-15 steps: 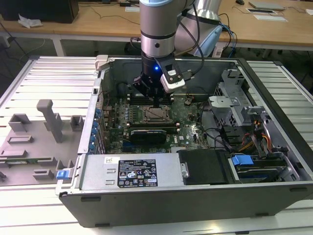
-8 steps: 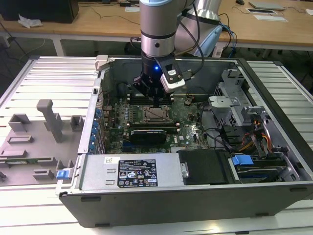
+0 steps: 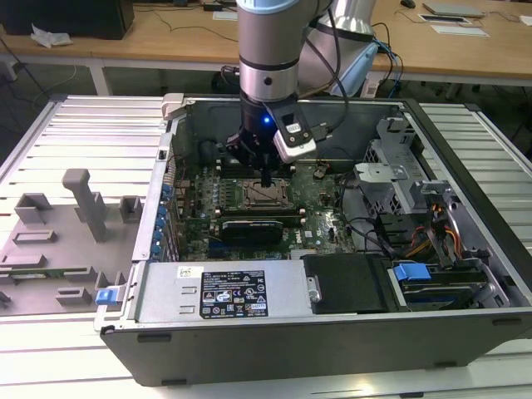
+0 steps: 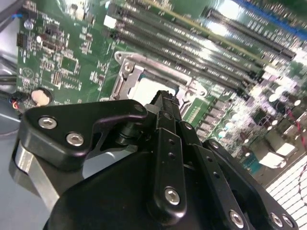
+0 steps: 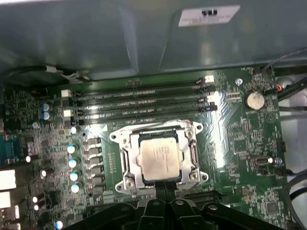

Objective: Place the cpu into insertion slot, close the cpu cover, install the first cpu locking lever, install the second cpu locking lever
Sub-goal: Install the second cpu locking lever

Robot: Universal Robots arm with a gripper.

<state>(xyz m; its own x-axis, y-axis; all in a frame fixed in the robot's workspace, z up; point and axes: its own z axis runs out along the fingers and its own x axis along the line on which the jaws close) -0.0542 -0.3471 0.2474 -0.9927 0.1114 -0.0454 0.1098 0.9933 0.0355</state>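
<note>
End effector touches cpu cover, closed over seated cpu.

The cpu lies in the insertion slot.

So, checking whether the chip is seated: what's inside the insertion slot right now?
The cpu lies inside the insertion slot, framed by the cpu cover. The pin field beneath is hidden by the chip; the pincer covers its near edge.

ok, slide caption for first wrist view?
Gripper at the edge of the insertion slot, cpu seated, cpu cover closed over it.
</note>
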